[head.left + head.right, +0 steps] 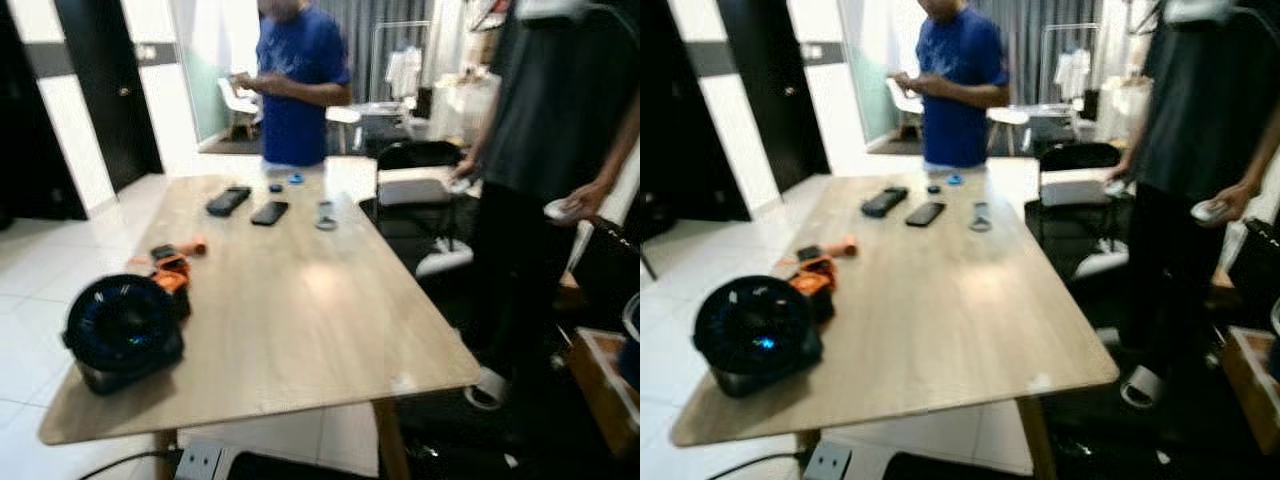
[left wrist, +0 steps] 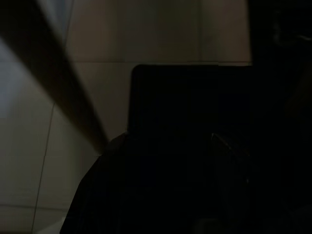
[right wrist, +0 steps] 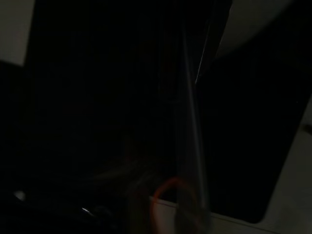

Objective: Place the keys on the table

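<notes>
Left arm is moving. Its wrist view is very dark: pale floor tiles (image 2: 29, 146) and a black shape in front of the camera, nothing sharper. Cannot tell whether the left hand is wide, narrow or holding anything.

Head views, blurred, left to right on the wooden table (image 1: 300, 330):
- A round black fan (image 1: 122, 330) sits at the near left corner.
- Just behind it, touching or nearly so, is an orange and black object (image 1: 172, 268).
- Further back lie a black remote-like slab (image 1: 228, 200) and a black phone (image 1: 269, 212) side by side, apart from each other.
- Two small blue bits (image 1: 295, 179) sit near the far edge.
- Right of the phone is a small grey ringed item (image 1: 325, 216), too blurred to say if it is keys.

A person in a blue shirt (image 1: 298, 90) stands at the far end of the table. A black chair (image 1: 420, 155) is at the right side. A person in dark clothes (image 1: 560, 120) stands right of the table with a white object in each hand.

Right wrist view is near black. A reddish loop (image 3: 168, 192) shows close in front of the right hand, with a pale strip (image 3: 192, 146) running past it. Cannot tell if the loop belongs to the keys, nor whether the right hand is wide, narrow or gripping it.
</notes>
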